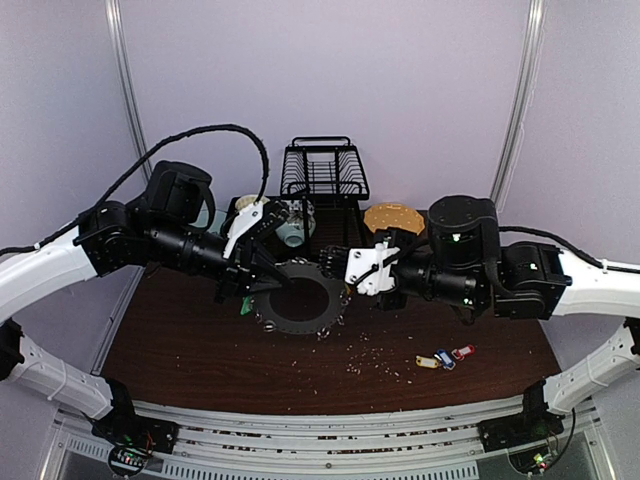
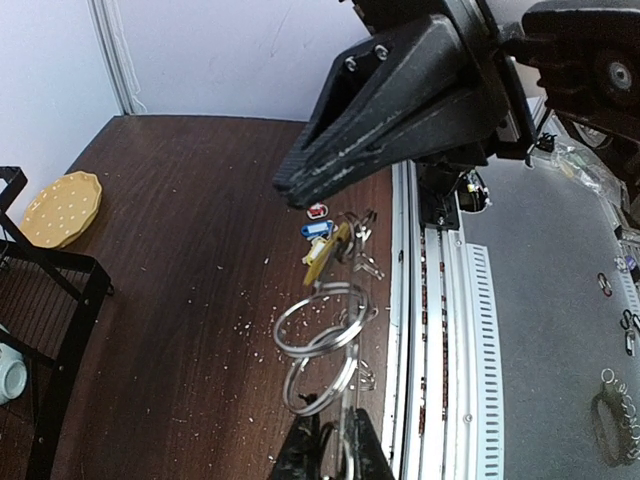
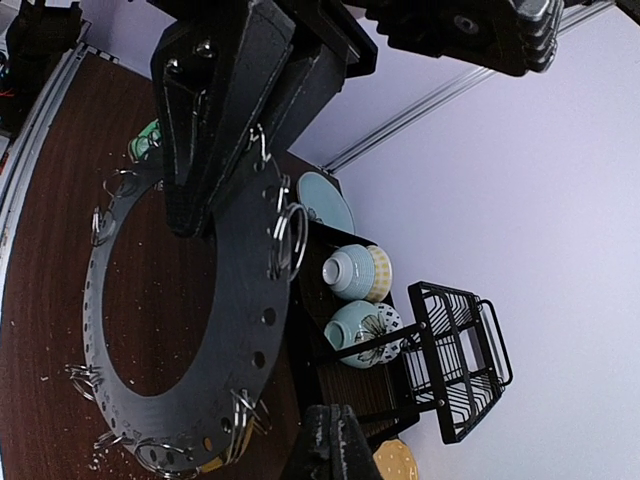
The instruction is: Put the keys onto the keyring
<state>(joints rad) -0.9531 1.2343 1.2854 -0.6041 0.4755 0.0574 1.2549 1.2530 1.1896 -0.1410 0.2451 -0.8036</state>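
Top view: the keyring (image 1: 300,322) is mid-table, with the left gripper (image 1: 270,280) at its 9 o'clock and the right gripper (image 1: 340,264) at 3. Three keys (image 1: 445,357) lie apart at 4 o'clock.

Both wrist views show split rings (image 2: 312,352) along the keyring's rim, its plate pinched in the left jaws.

Right wrist – jaws clenched at the keyring's rim; whether they grip it, cannot tell.

Five keys (image 1: 445,359), one keyring (image 1: 300,318), four cups (image 3: 355,272), one rack (image 1: 325,170).

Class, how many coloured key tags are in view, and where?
5. The yellow tag, blue tag and red tag lie clustered on the table, front right. The green tag sits at the keyring's left edge, a second yellow one at its right, both partly hidden; others may be hidden.
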